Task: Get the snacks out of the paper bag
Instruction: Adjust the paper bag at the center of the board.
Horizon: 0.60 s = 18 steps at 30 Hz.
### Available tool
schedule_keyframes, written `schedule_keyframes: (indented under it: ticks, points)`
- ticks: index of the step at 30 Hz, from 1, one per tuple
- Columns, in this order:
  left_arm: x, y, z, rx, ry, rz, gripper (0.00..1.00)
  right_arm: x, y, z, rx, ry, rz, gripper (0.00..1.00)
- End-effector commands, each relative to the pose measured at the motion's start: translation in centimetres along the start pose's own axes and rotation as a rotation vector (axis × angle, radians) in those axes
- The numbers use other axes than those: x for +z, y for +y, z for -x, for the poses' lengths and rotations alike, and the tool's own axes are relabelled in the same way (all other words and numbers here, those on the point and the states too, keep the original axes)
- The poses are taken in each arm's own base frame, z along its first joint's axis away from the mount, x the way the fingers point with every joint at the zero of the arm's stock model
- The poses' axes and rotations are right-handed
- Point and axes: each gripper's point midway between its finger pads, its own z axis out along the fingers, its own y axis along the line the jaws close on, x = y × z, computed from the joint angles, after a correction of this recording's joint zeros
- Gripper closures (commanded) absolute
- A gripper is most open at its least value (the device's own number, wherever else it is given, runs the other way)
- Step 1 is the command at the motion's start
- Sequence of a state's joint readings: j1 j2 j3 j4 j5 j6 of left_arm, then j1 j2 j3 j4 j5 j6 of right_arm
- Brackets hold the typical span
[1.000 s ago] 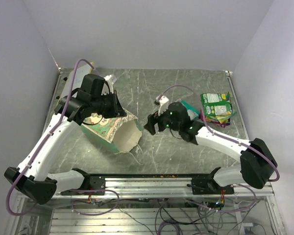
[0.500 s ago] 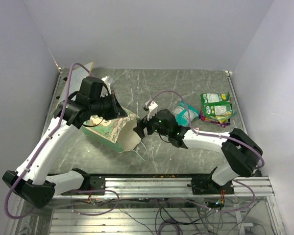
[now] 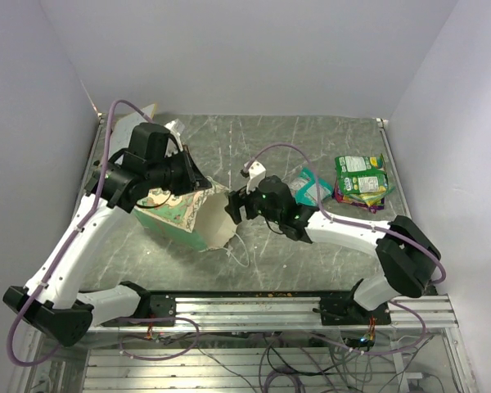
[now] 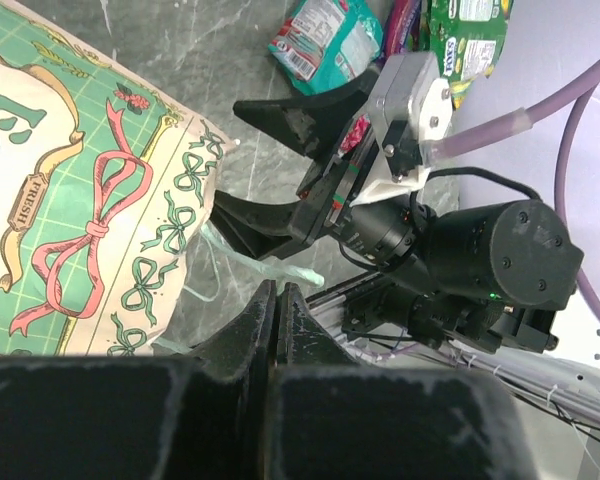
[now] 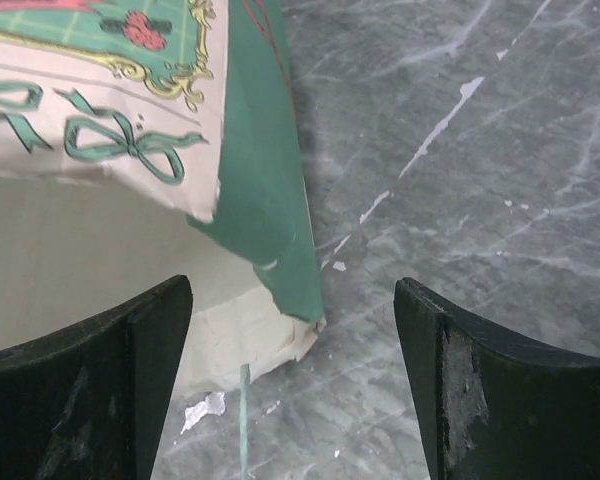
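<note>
The paper bag (image 3: 176,214) lies on its side at the left, its cream mouth facing right. My left gripper (image 3: 194,177) is shut and empty above the bag's upper rim; in the left wrist view its jaws (image 4: 275,290) are pressed together beside the bag's bow-printed face (image 4: 70,200). My right gripper (image 3: 234,209) is open and empty at the mouth. In the right wrist view (image 5: 292,290) the bag's torn green corner (image 5: 265,200) sits between its fingers. A teal snack packet (image 3: 311,190) and green packets (image 3: 360,173) lie on the table to the right. No packet shows inside the bag.
A flat white board (image 3: 143,115) leans at the back left corner. The bag's string handle (image 3: 239,255) trails on the table in front of the mouth. Walls close in left, right and behind. A metal rail (image 3: 254,304) runs along the near edge.
My right gripper has moved slightly left at the bag's mouth, staying open. My left arm has kept its gripper shut and shifted slightly back.
</note>
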State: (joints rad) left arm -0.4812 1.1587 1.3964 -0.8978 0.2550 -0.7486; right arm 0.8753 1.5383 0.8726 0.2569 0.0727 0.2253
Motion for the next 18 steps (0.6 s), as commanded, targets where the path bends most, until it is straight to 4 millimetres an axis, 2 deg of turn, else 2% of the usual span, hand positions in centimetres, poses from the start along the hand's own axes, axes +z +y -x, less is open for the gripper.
schedule_keyframes:
  ticks: [1,4,6,10,13,16,18]
  points:
    - [-1.4,-0.8,2.5,0.046,-0.082,0.01,0.93,-1.2,-1.0,-0.1,0.052,0.002,-0.033,0.18]
    - [-3.2,-0.5,3.4,0.073,-0.165,0.032,0.93,-1.7,-0.3,0.2,0.051,-0.02,0.015,0.18]
    - [-4.0,-0.5,3.6,0.078,-0.205,0.02,0.93,-2.0,0.3,-0.3,0.058,-0.014,0.055,0.18]
    - [-4.3,-0.4,3.2,0.059,-0.235,-0.013,0.93,-1.9,0.8,-3.8,0.155,0.11,0.062,0.18]
    - [-4.1,-0.9,3.0,0.032,-0.23,-0.048,0.93,-2.3,1.1,-5.2,0.369,0.155,0.058,0.18]
    - [-3.8,-1.3,3.1,0.031,-0.217,-0.063,0.93,-2.3,1.5,-5.1,0.619,0.159,0.064,0.18]
    - [-3.6,-1.4,3.1,0.034,-0.211,-0.063,0.93,-2.1,2.9,-4.4,0.743,0.16,0.135,0.22]
